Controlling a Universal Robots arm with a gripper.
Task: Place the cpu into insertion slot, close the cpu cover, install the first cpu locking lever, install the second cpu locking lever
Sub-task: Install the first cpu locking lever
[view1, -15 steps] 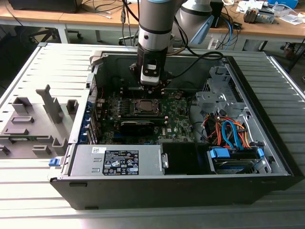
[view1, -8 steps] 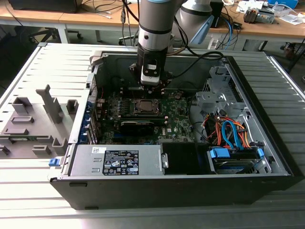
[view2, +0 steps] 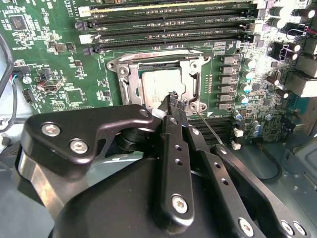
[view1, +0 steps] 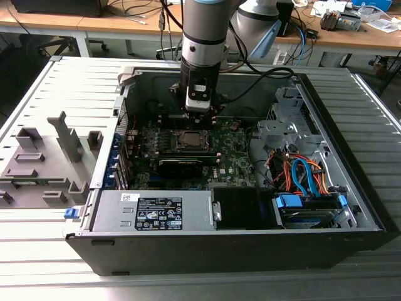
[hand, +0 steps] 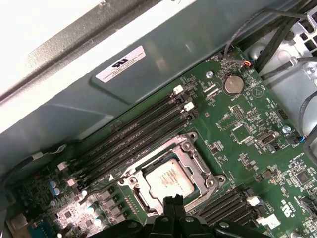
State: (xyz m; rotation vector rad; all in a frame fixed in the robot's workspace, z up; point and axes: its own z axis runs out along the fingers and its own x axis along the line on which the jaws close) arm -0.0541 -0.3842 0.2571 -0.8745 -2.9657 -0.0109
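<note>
Holds the gripper [hand: 173,200] pinched closed and empty, tips at the cpu cover [hand: 198,161] framing the seated cpu [hand: 168,178]. Risks slipping off the thin locking lever [view2: 210,130], likely scratching the motherboard [hand: 247,136].

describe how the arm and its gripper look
The arm is a silver-grey tube with a black band and a light blue joint cap; a black cable trails from its wrist, where a pale block sits. The gripper is matte black: flat curved links with silver screw heads, narrowing to a slim tip.
</note>
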